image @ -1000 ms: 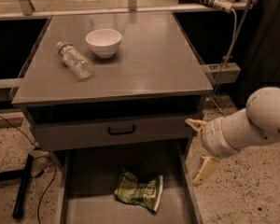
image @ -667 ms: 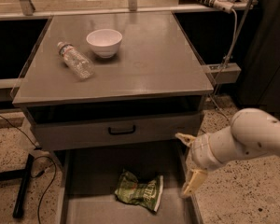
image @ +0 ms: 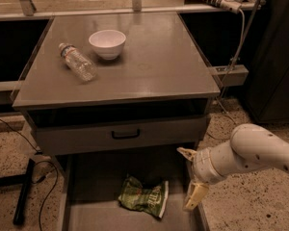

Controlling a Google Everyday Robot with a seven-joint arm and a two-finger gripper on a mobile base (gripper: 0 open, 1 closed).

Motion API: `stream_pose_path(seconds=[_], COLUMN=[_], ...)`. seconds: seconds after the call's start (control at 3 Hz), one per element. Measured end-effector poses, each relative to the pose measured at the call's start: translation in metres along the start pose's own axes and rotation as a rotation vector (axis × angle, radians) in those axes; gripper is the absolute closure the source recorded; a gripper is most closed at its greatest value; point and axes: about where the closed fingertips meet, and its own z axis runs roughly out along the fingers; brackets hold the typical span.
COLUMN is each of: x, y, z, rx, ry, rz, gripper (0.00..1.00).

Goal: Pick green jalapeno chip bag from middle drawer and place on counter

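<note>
one thing to fetch, green chip bag (image: 143, 196): lies crumpled on floor of open middle drawer (image: 86, 218), abt mid-width, pale end to the right. same spot as a sec ago, not touched yet, clear of both side walls.

just right of bag, gripper (image: 185, 179): has come down and left over the last sec, from outside drawer's right wall at abt drawer-front height to over drawer's right edge. fingers (image: 195, 198) spread wide, one up, one down, holding nothing. near bag but apart from it, prob above it rather than level.

means approach phase, not grasp. pick not begun, so task early on. next calls for more travel left + down so open fingers straddle bag, then close. foil crumpled & slick-looking, so likely to squash or slide on the flat floor. right wall close under white arm (image: 250, 150), could get clipped on the way in or out.

above: shut drawer front (image: 72, 141) w/ black handle (image: 125, 134), then counter (image: 159, 71), the drop spot. white bowl (image: 107, 42) and clear bottle (image: 78, 61) lie at its back-left, unmoved. bare grey top in front and to right of them, enough for bag by the look of it.
</note>
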Motion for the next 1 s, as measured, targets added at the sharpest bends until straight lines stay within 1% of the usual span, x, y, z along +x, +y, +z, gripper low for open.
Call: stream_pose_path(seconds=[0.33,0.67,1.0], x=[0.006,0.024,0.046], y=[0.004,0.006,0.004], z=[0.020,0.058,0.095], rx=[-0.006,-0.027,-0.039], ry=[-0.009,-0.011,-0.027], rz=[0.024,0.053,0.087], gripper=[0.00,0.00,0.00])
